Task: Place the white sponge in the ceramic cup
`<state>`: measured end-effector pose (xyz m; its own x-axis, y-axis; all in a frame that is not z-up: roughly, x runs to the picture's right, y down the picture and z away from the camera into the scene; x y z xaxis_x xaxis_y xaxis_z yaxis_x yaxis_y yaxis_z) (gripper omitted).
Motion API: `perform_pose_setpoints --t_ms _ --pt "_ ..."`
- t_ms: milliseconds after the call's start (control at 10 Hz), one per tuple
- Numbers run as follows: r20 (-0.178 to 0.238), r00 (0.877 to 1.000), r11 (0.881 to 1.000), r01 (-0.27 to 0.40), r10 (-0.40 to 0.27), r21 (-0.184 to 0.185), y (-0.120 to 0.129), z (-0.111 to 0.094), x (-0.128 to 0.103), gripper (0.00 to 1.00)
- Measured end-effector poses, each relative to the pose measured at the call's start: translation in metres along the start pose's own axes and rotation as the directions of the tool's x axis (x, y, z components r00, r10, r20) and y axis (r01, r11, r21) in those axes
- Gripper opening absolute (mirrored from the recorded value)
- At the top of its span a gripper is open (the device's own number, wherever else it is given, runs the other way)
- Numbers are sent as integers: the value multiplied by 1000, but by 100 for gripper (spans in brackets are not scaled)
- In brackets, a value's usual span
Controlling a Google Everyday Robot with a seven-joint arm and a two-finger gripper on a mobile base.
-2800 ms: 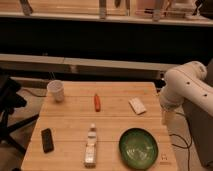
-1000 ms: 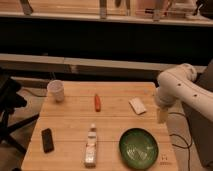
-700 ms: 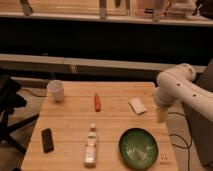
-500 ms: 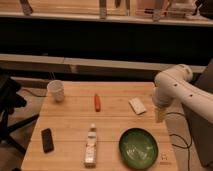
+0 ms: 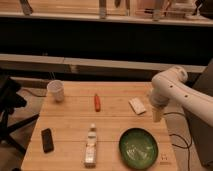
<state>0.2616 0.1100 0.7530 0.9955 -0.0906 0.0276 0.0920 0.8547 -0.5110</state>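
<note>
Above the wooden table point(image 5: 70, 122), near the white sponge point(image 5: 137, 106), the pincer point(image 5: 157, 115) hangs open.

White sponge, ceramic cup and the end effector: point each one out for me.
white sponge point(image 5: 137, 106), camera view, middle of its top face.
ceramic cup point(image 5: 56, 91), camera view, its side wall.
end effector point(image 5: 157, 118), camera view, lower tip, just right of the sponge.
</note>
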Motion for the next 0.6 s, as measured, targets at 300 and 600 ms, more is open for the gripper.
perform_pose_setpoints --t_ms 300,600 --pt "3 999 999 43 -43 5 -6 13 -7 80" --pt "8 997 997 75 -75 10 -9 18 -6 80"
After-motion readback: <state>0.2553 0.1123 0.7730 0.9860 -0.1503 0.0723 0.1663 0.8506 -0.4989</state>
